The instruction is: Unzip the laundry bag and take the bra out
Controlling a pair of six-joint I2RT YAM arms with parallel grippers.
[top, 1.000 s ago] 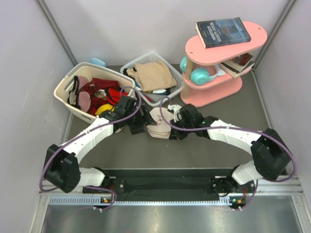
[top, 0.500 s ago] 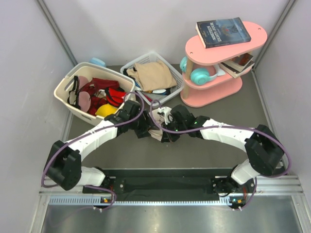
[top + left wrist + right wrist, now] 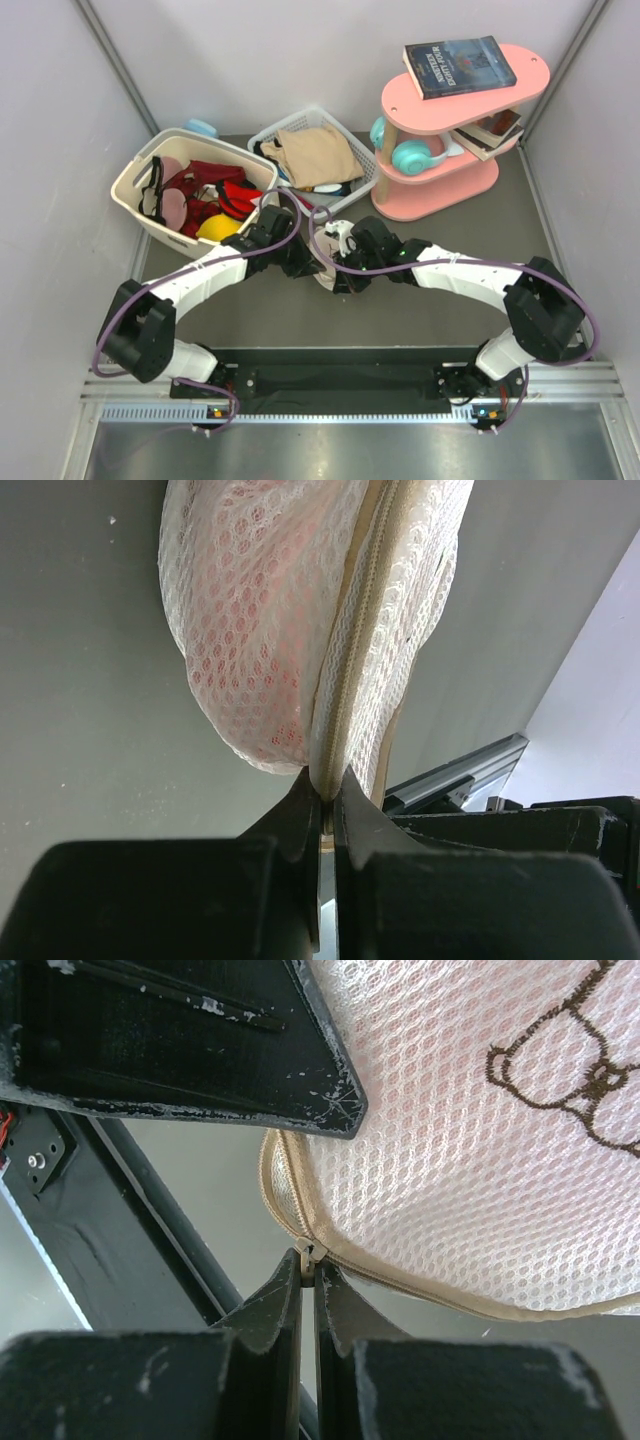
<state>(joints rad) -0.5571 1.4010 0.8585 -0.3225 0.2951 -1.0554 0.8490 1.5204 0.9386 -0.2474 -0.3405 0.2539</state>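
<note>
The laundry bag (image 3: 323, 268), a cream-pink mesh pouch, lies mid-table between both grippers and is mostly covered by them from above. My left gripper (image 3: 325, 792) (image 3: 306, 262) is shut on the bag's zip rim (image 3: 352, 670), pinching the seam at the bag's (image 3: 260, 630) near end. My right gripper (image 3: 310, 1268) (image 3: 341, 272) is shut on the small metal zip pull (image 3: 309, 1251) at the edge of the bag (image 3: 470, 1150), below its dark bra logo (image 3: 585, 1070). The zip looks closed. Pink shows through the mesh; the bra itself is hidden inside.
A cream laundry basket (image 3: 132, 180) with red garments (image 3: 215, 185) stands back left. Behind the arms, a white wire basket (image 3: 262, 140) holds tan cloth (image 3: 315, 155). A pink shelf (image 3: 440, 195) with a book (image 3: 458, 65) and teal headphones (image 3: 410, 157) stands back right.
My left gripper has gone from open to shut on the bag's rim. Both grippers have drawn closer together over the bag, which now shows less from above.
</note>
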